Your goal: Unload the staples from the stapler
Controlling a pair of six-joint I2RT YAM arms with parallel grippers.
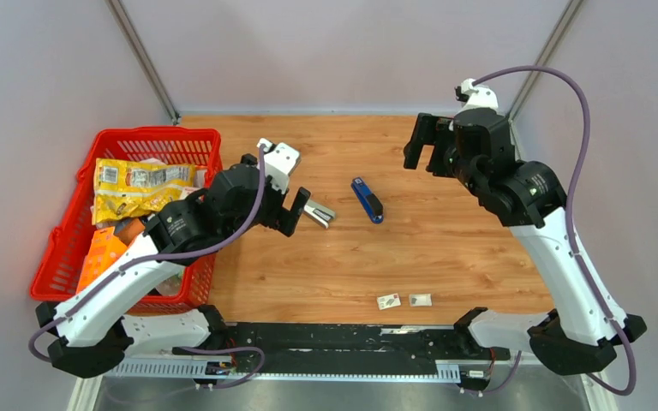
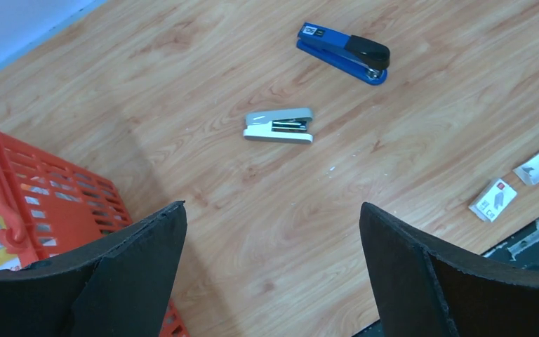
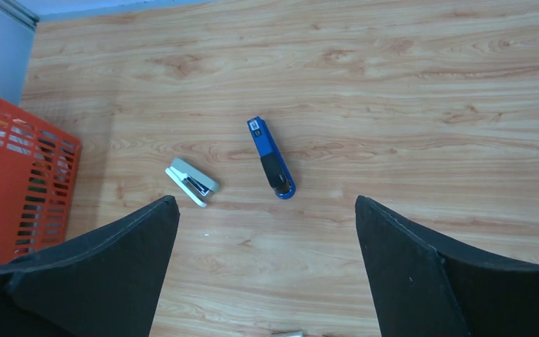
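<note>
Overhead view of a wooden tabletop (image 1: 445,248) with two robot arms; unloading looks not yet begun. A grey stapler (image 2: 279,126) lies on its side mid-table, and a blue stapler (image 2: 344,53) lies just to its right, apart from it. No loose staples show, so they are probably still inside a stapler; which one is meant is unclear. The left hand (image 2: 272,210) hovers just left of the grey stapler, wide open and empty. The right hand (image 3: 267,200) hangs high at far right, also wide open and empty. A red basket (image 1: 158,134) at left holds a yellow bag (image 1: 137,184) and an orange packet (image 1: 103,253). Two white packets (image 1: 388,300) lie near the front edge.
</note>
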